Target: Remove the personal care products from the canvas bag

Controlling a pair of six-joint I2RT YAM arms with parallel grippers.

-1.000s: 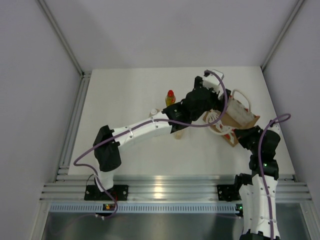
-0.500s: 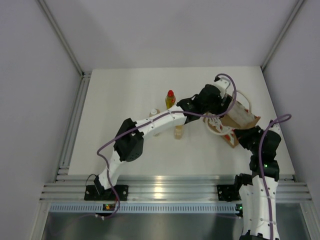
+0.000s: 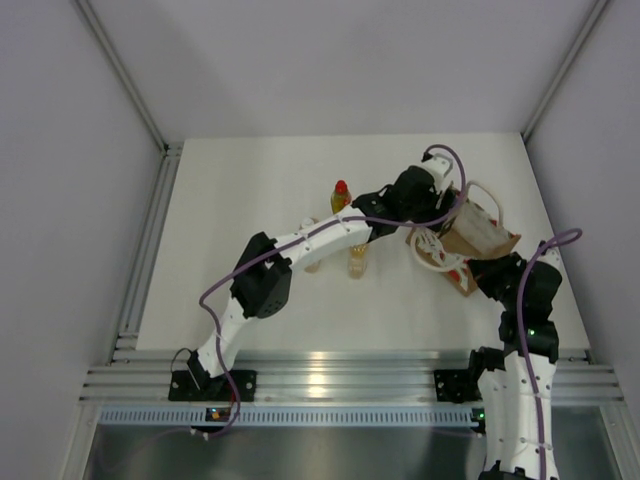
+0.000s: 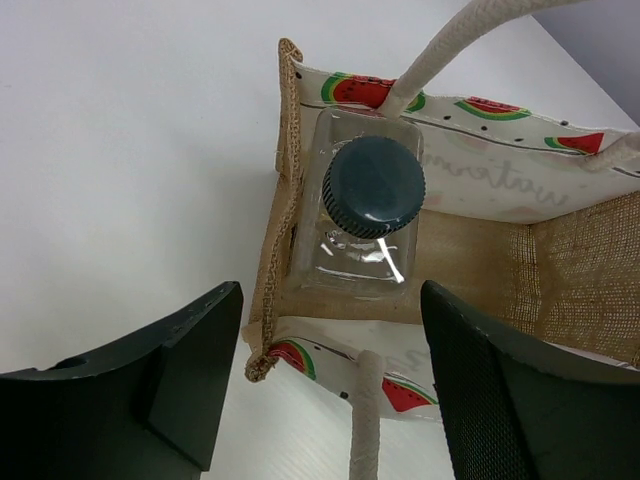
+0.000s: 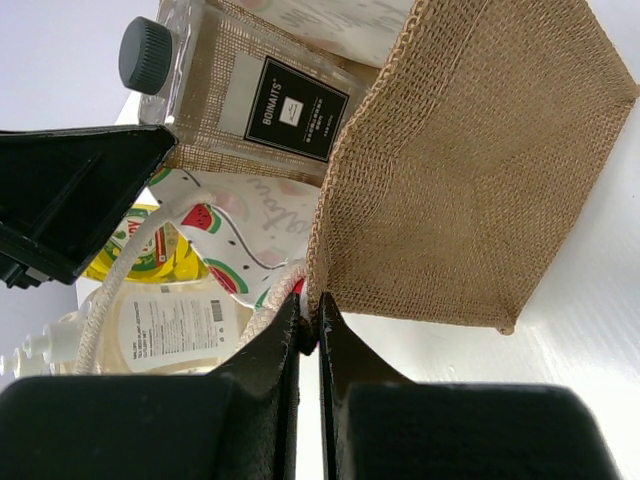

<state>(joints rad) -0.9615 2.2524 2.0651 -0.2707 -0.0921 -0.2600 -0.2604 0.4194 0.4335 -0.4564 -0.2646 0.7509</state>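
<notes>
Right fingers (image 5: 262, 372) are pinched together on the rim of the canvas bag (image 5: 470, 170), apparently gripping it. Left fingers (image 4: 190, 375) are spread wide at the bag's mouth. Just past their tips, the clear bottle (image 4: 350, 255) sits inside. Farther off, the yellow bottle (image 3: 341, 197) stands on the bench (image 3: 250, 190).

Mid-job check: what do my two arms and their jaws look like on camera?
Both the left arm and the right arm have white moulded link shells with black joint housings. A thin purple cable loops loosely along each. The right arm shows a small green light. The jaws are matte black, flat and wedge-shaped, with finely textured inner faces.
</notes>
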